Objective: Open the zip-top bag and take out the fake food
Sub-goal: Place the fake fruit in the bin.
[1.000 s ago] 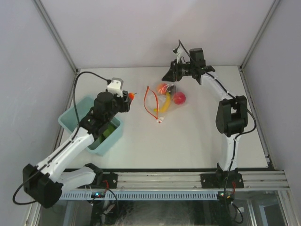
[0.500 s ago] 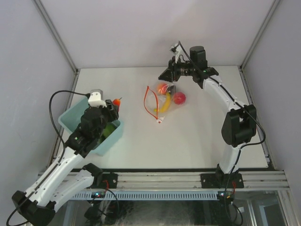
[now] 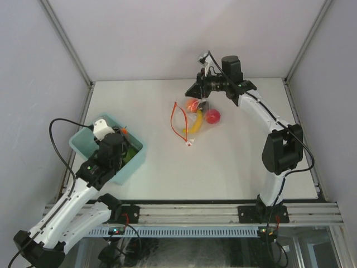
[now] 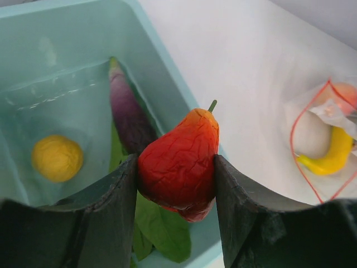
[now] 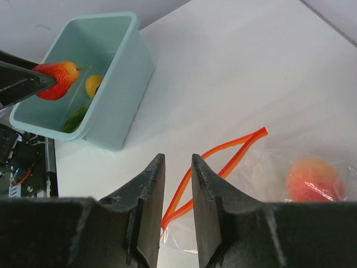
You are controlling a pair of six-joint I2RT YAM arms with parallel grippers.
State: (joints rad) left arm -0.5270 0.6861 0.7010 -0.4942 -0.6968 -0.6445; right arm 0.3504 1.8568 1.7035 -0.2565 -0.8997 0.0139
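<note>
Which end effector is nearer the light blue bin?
Left. The left end effector holds a red-orange fruit over the bin; the right end effector is across the table, by the zip-top bag.

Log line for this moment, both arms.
left gripper: shut on red-orange pear over light blue bin | right gripper: above zip-top bag, grip unclear | bag mouth open, banana and peach inside

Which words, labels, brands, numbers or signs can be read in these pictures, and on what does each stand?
None can be read in any view.
The light blue bin, the zip-top bag and the red pear-shaped fruit bear no print.
The dark electronics at the right wrist view's left edge are too small and blurred to show any.
</note>
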